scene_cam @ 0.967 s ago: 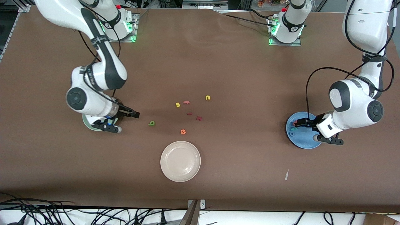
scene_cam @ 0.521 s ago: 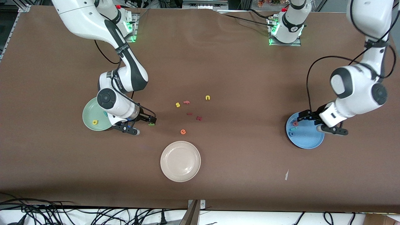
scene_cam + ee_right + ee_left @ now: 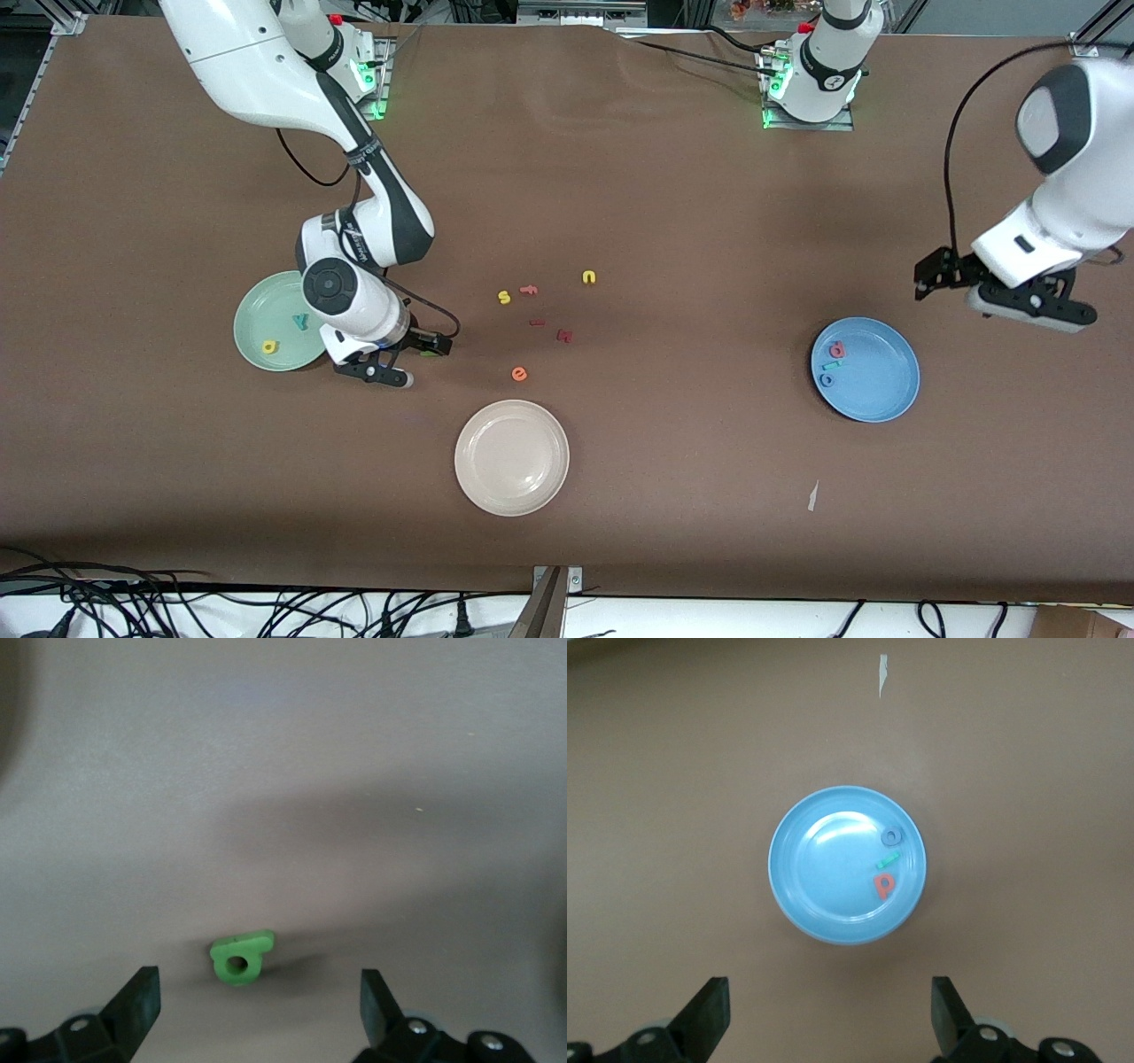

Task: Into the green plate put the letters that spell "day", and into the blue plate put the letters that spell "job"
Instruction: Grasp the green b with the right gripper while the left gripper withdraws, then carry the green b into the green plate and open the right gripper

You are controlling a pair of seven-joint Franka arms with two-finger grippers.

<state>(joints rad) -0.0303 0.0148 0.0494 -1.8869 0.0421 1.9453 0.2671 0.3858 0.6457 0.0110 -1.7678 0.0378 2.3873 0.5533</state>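
The pale green plate (image 3: 257, 310) holds a yellow letter (image 3: 268, 346) and a teal y (image 3: 301, 321). Beside that plate, toward the table's middle, a dark green round-bowled letter (image 3: 239, 958) lies on the brown cloth. My right gripper (image 3: 257, 1010) is low over it and open, with the letter just ahead of the gap between the fingers; in the front view the right gripper (image 3: 436, 346) almost covers it. The blue plate (image 3: 815, 877) holds a blue o (image 3: 892, 836), a teal j (image 3: 889, 859) and a pink letter (image 3: 882, 885). My left gripper (image 3: 830, 1014) hangs high, open and empty, over the cloth beside the blue plate (image 3: 877, 381).
A cream-white plate (image 3: 511, 425) sits nearest the front camera. Loose letters lie mid-table: yellow s (image 3: 503, 298), pink f (image 3: 530, 289), yellow n (image 3: 588, 277), dark red m (image 3: 563, 335), a small red piece (image 3: 537, 322), orange e (image 3: 519, 374). A white scrap (image 3: 811, 496) lies nearby.
The right gripper has left the green plate and come down at the dark green letter. The left gripper has lifted off the blue plate and pulled back toward its arm's end.
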